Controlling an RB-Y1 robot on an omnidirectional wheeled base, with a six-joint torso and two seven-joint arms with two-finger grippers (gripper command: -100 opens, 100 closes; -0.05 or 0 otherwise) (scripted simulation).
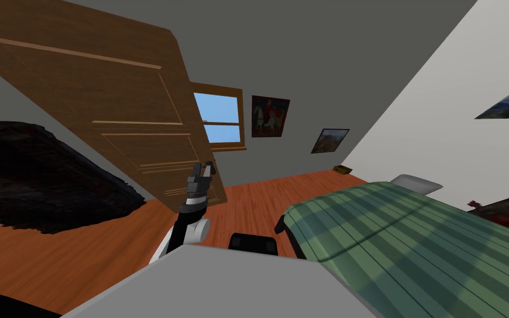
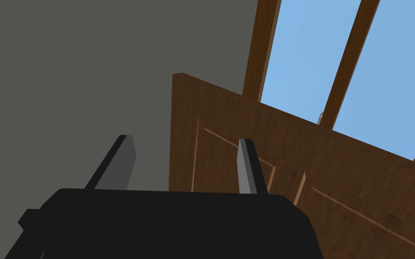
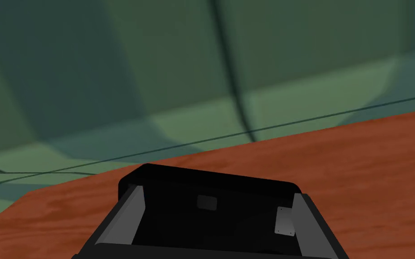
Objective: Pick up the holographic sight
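The holographic sight (image 3: 206, 216) is a black boxy block with small grey plates on it. My right gripper (image 3: 218, 194) is shut on it, its fingers (image 3: 132, 211) pressing the block's two sides, above the red-brown wood floor (image 3: 337, 157) beside the green striped bed cover (image 3: 157, 67). In the head view the same black block (image 1: 253, 243) sits low in the middle, close to the foot of the bed (image 1: 413, 237). My left gripper (image 1: 206, 167) is raised in front of the brown door (image 1: 110, 99), open and empty (image 2: 184, 157).
The open wooden door stands ahead on the left, with a window (image 1: 220, 118) behind it. A black shaggy thing stands up off the floor at left. The bed takes up the right side, with a pillow (image 1: 416, 183) at its far end.
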